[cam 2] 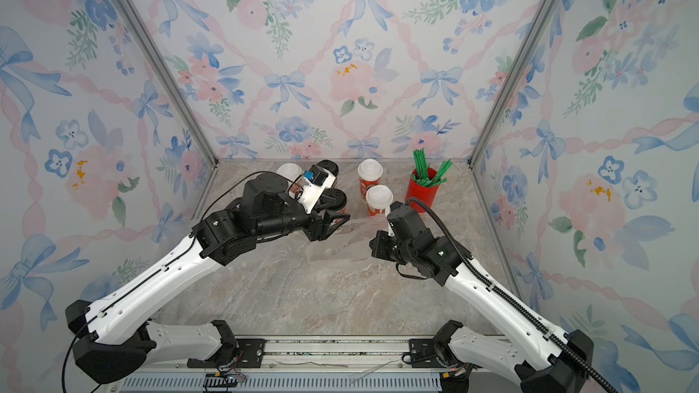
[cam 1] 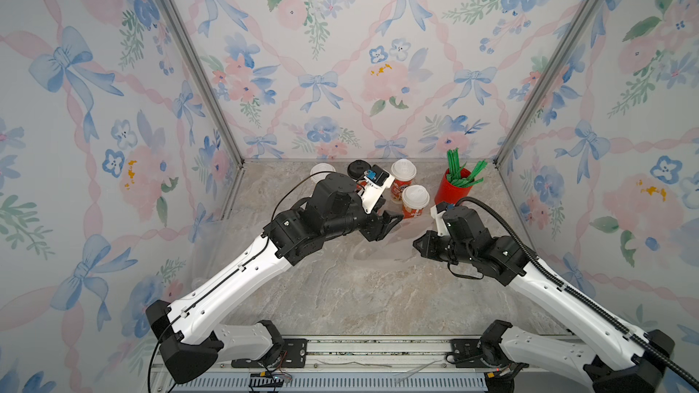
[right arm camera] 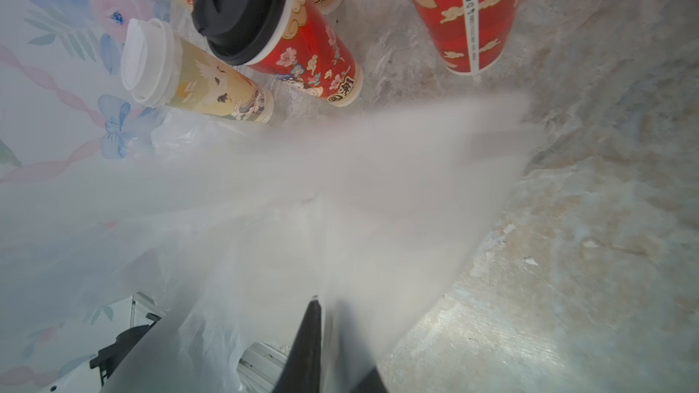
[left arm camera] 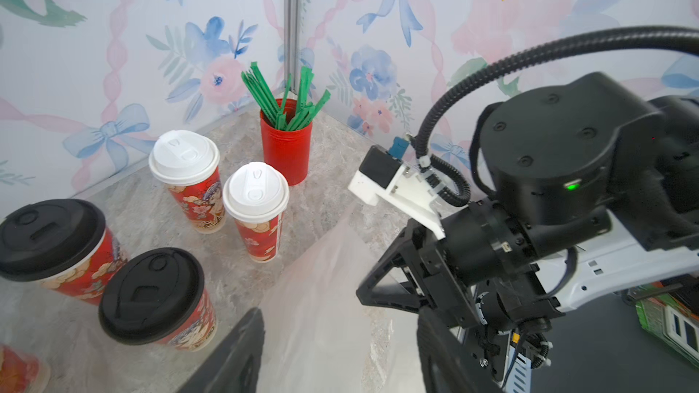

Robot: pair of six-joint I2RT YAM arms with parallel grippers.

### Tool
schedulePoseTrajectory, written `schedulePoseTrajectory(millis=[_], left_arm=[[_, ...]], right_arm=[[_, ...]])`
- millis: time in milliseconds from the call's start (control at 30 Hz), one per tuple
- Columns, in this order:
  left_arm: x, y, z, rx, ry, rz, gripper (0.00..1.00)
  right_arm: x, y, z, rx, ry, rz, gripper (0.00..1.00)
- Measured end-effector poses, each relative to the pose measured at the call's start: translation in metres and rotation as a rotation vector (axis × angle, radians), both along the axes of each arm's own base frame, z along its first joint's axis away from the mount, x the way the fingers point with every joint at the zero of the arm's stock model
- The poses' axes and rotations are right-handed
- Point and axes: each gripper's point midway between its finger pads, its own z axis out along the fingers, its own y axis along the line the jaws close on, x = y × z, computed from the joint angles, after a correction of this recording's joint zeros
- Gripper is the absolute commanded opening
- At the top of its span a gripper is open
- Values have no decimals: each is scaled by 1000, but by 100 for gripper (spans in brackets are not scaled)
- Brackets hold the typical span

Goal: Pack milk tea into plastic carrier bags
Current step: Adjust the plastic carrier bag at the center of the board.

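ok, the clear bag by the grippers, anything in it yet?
Empty. The carrier bag is only clear film, marble table showing through; the cups in view stand outside it.

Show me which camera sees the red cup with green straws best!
The left wrist view: the red straw cup stands close and whole, straws clear, nothing in front. In both top views the cup looks small and far, near the back corner. The right wrist view does not show it.

Bright, even, diffuse light; shadows faint. Both top views sharp, wide-angle bowing toward edges. Right wrist view: plastic bag near lens, milky blur, out of focus.
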Motion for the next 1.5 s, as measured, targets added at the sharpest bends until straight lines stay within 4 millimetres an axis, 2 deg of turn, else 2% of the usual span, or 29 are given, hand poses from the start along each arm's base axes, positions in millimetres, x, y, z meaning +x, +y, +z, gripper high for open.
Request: schedulePoseTrajectory(millis=[133,200,333,533,600,733,867,1033,1067,1167,1233,1333,1500], left_arm=[[1,-1,-31,118,35,-21,79],[1,-1,-44,163,56,-35,80],[4,0,-64,229,83,-44,81],[19,13,-95,259,194,-41,80],[17,13,-105,260,231,-64,77],[1,0,-125,266,302,-156,72],[-9,-9,-138,279,343,-206,60],[-9,-9,-148,298,354,-212,23],[-9,-10,-149,301,359,-208,19],[-6,-8,-151,304,367,-188,9],[-2,-5,-151,301,375,-160,3],[6,4,-151,295,391,-93,0],[12,19,-145,262,418,38,0]], right_arm=[[-6,9,25,-22,-39,134,9],[-8,13,28,-38,-44,184,9],[-13,17,22,-83,-27,273,9],[-25,25,14,-105,-4,391,8],[-29,26,14,-106,-5,416,8],[-33,29,17,-98,-14,451,8],[-33,31,21,-92,-26,467,8],[-32,33,24,-91,-32,475,8],[-32,33,24,-92,-31,475,8],[-30,31,24,-105,-36,462,16],[-26,27,22,-123,-35,436,31],[-17,22,21,-145,-23,362,57],[-5,12,26,-172,-16,231,75]])
